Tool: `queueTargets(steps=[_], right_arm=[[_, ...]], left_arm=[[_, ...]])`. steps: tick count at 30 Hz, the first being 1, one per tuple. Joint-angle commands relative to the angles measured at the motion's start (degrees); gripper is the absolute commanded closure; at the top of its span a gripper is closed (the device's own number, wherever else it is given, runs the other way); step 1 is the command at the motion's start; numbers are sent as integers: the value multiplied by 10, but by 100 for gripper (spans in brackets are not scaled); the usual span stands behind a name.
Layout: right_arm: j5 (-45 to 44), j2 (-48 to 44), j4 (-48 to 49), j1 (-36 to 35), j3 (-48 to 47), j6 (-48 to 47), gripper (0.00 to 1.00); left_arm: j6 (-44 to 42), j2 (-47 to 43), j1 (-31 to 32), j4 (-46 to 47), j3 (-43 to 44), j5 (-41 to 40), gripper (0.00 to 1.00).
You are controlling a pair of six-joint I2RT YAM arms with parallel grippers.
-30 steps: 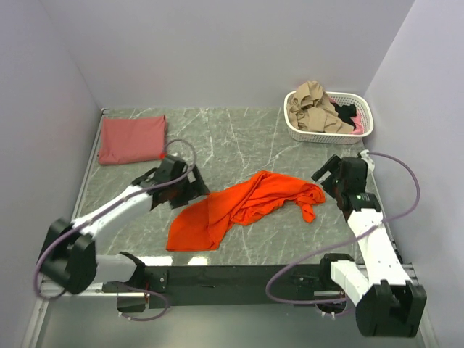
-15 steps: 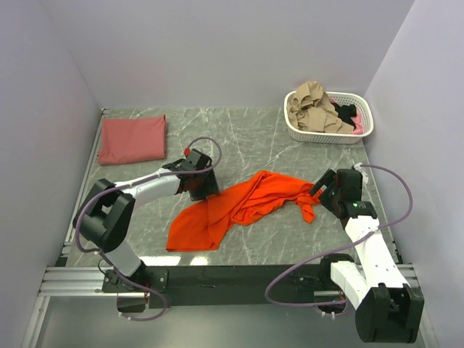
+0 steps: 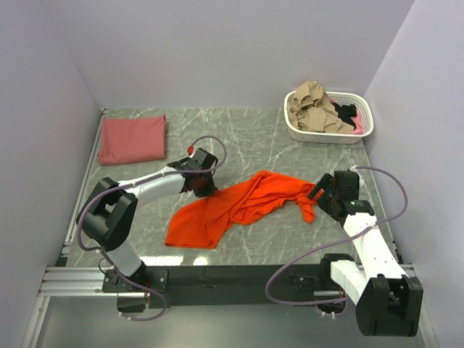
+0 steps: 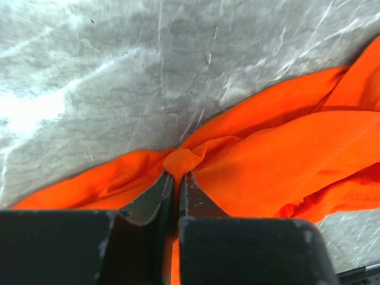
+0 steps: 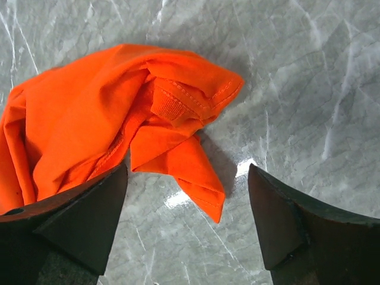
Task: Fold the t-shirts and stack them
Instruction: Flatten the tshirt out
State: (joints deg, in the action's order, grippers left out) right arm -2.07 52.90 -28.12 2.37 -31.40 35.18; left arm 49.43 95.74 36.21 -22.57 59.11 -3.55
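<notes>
A bright orange-red t-shirt [image 3: 239, 206] lies crumpled in the middle of the marble table. My left gripper [image 3: 205, 190] is shut on its upper left edge; in the left wrist view a hemmed fold of the orange t-shirt [image 4: 184, 160] is pinched between the fingertips. My right gripper [image 3: 319, 194] stands open over the shirt's right end, where a pointed corner of the orange t-shirt [image 5: 196, 172] lies between the wide-apart fingers without touching them. A dusty brick-red t-shirt [image 3: 132, 139] lies folded to a rectangle at the far left.
A white slotted basket [image 3: 362, 133] holding tan, black and pink clothes stands at the far right corner. Grey walls close in the table on three sides. The black rail [image 3: 217, 277] with both arm bases runs along the near edge.
My left arm swung right to the shirt's upper left edge and its gripper went from open to shut on the cloth. My right gripper moved slightly down-left over the shirt's right end.
</notes>
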Motion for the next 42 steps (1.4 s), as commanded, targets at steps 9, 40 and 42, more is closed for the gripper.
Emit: queueTargets(steps=[9,40,42], right_arm=[[22,18,17,-60,39,-1,17],[-80,-54,-24,-90,1,2,100],[-90,-42,-26,-90,4,-1,100]], left_arm=[[-5,-73,5,-22,41,-40,99],[7,-199,6,3,-111,-12,91],[15,-205,6,-19,-117,-32,99]])
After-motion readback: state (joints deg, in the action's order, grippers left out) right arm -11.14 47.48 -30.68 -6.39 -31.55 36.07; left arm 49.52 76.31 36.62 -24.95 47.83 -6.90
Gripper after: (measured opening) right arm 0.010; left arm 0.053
